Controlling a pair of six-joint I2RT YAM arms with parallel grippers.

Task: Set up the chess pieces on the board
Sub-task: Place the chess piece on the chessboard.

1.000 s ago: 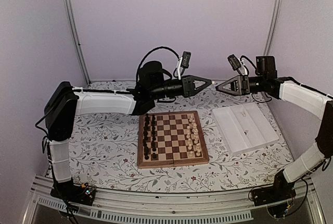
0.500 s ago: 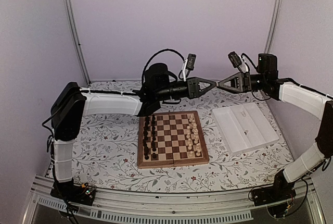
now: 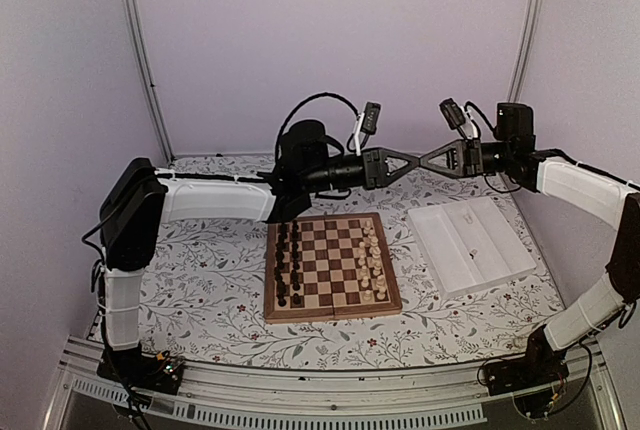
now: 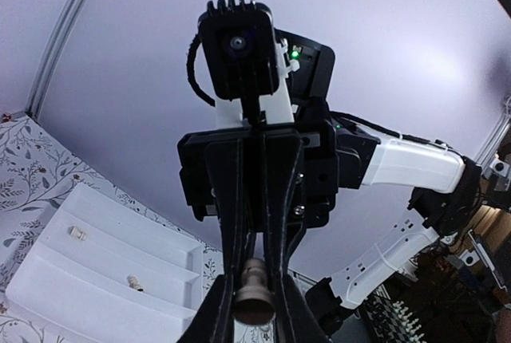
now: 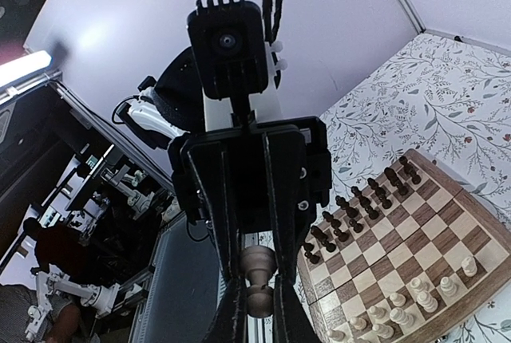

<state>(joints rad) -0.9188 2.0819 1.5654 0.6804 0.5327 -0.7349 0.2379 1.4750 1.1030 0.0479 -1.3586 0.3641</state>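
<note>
Nearest the arm bases, the square wooden chessboard with light and dark brown checks [image 3: 330, 316] lies flat on the floral-patterned tablecloth [image 3: 200, 270]. Dark brown-black pieces [image 3: 290, 262] stand in files on its left side and pale cream chess pieces [image 3: 372, 265] along its right side. Just right of the board, and apart from it, sits the white ridged rectangular tray [image 3: 500, 250], with two small pale pieces [image 4: 77, 233] lying in separate grooves. Farther back, above the board's far edge and well clear of it, the left gripper [image 3: 409, 162] and right gripper [image 3: 427, 161] meet tip to tip. Between them is one small turned wooden piece [image 4: 254, 301] (a pale one). The right pair of fingers is closed on it and the left pair is opening, the right pair drawn in as tight as they go. Judgement: the piece's long axis runs along the line joining the two grippers, roughly level, with the wider base end in the left fingers and the narrower head end in the right. Neither arm is nearer, since the piece sits at both sets of fingertips. The coming move turns on one side letting go without tilting that axis; the board lies below and toward the near side.
</note>
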